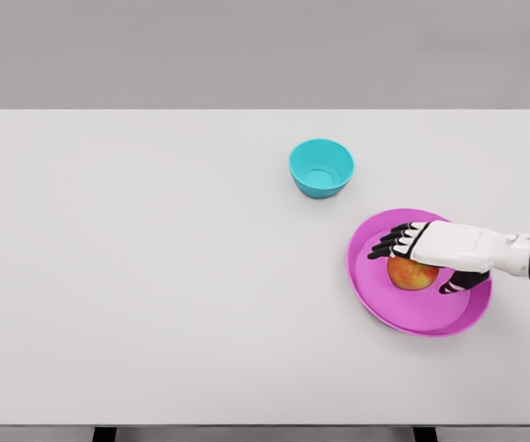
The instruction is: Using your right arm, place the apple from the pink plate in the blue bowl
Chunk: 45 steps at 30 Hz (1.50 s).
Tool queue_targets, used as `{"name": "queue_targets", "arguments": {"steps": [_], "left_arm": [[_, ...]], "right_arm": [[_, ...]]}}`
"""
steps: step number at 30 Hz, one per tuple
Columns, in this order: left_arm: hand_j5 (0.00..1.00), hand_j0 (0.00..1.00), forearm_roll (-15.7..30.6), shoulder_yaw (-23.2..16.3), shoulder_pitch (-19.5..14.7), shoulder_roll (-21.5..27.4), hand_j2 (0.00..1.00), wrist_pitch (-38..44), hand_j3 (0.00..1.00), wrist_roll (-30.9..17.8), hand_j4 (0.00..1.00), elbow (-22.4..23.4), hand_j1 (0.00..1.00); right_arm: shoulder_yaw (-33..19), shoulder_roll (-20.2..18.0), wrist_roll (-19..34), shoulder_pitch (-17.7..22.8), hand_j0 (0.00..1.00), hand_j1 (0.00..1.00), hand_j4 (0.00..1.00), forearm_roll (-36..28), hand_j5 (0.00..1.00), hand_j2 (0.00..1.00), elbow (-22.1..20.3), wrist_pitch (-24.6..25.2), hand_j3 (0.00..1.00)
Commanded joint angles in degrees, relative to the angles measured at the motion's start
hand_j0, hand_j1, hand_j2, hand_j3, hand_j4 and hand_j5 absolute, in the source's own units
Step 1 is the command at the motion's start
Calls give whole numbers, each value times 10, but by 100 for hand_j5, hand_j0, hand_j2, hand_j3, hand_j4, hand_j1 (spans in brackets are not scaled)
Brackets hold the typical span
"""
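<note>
A red-yellow apple (410, 274) lies in the middle of the pink plate (385, 308) at the right of the white table. My right hand (419, 260) reaches in from the right edge and hovers over the apple. Its black fingers (389, 243) stretch out above the apple's far side. The thumb (463, 282) sits on the near right side, and neither is closed around the fruit. The blue bowl (321, 168) stands empty behind and to the left of the plate. My left arm does not show.
The white table (155, 276) stretches wide to the left of the plate and bowl. Its front edge runs along the bottom of the view, and a grey wall stands behind it.
</note>
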Motion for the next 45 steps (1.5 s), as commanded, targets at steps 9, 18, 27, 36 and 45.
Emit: {"name": "queue_targets", "arguments": {"steps": [9, 18, 27, 36, 45], "left_arm": [[100, 100, 0, 0, 0, 0, 100, 0, 100, 0, 100, 0, 100], [100, 100, -1, 0, 0, 0, 100, 0, 100, 0, 100, 0, 100], [100, 100, 0, 0, 0, 0, 100, -1, 100, 0, 100, 0, 100], [100, 100, 0, 0, 0, 0, 100, 0, 100, 0, 100, 0, 100], [100, 100, 0, 0, 0, 0, 100, 0, 100, 0, 100, 0, 100]], "right_arm": [[0, 1, 1, 0, 34, 34, 34, -3, 34, 34, 3, 1, 34], [-6, -2, 1, -1, 31, 31, 31, -4, 31, 31, 0, 1, 31], [-8, 1, 1, -33, 32, 32, 32, -6, 32, 32, 11, 1, 32], [-6, 41, 1, -87, 32, 32, 32, -3, 32, 32, 82, 1, 32], [-3, 99, 38, -157, 32, 32, 32, -3, 32, 32, 141, 1, 32]]}}
